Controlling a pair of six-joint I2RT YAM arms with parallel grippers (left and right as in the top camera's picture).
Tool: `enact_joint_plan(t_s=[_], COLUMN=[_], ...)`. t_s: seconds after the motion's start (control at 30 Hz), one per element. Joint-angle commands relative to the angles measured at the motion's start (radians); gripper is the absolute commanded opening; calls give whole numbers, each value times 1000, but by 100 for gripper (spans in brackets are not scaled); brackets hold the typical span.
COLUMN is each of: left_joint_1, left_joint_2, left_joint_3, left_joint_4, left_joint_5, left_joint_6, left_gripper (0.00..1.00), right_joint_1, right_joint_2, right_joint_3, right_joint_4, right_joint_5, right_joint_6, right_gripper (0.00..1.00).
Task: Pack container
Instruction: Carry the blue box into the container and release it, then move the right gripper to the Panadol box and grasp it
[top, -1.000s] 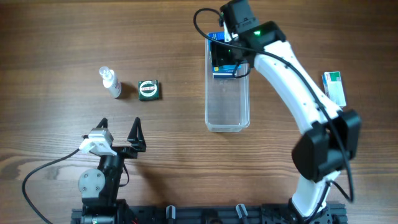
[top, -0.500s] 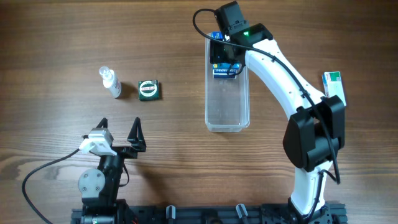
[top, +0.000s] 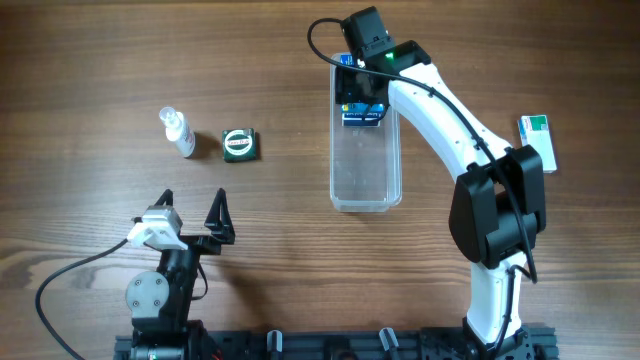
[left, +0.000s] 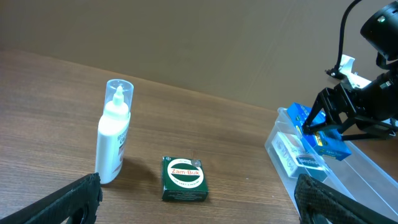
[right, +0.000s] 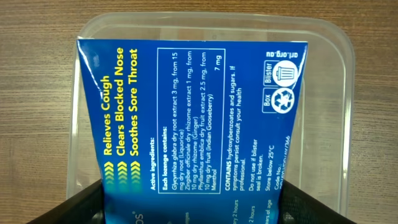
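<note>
The clear container (top: 365, 170) stands lengthwise right of the table's middle. My right gripper (top: 358, 88) hovers over its far end, letting go of a blue lozenge box (right: 193, 118) that tilts down into the tub (right: 217, 25). In the left wrist view this blue box (left: 326, 143) is above another blue and white box (left: 298, 155) lying in the container (left: 373, 180). My left gripper (top: 192, 215) rests open near the front left, with nothing between its fingers (left: 81, 196).
A green Zam-Buk box (top: 239, 145) and a small white bottle with a clear cap stand left of the container; both show ahead of the left gripper (left: 184, 178) (left: 113, 140). A green and white box (top: 537, 140) lies at the right edge.
My right arm has swung a little left and back over the container's far end, carrying the blue box. The left arm has not moved.
</note>
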Motion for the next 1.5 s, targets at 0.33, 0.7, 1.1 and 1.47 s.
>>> enact_joint_plan(t_s=[0.33,0.7,1.1,1.47], left_joint_1=[8,8,8,8], left_joint_2=[-10,-10,-10,-10], left_joint_3=[-5,-5,-5,-5], left_joint_4=[-6,-6,-6,-6], left_joint_5=[-10,-10,-10,-10], left_joint_6=[-13,-13,-13,-13], left_gripper=[100,100,100,100], right_joint_1=[-8,-8,-8,-391], right_joint_2=[18,-143,-146,-295], right_joint_3=[0,0,-23,-25], right_joint_4=[9,-187,-157,-299], right_joint_5=[43,-10,-93,-27], right_joint_6=[6,-54,-101,-358], right_gripper=[80,73,58,91])
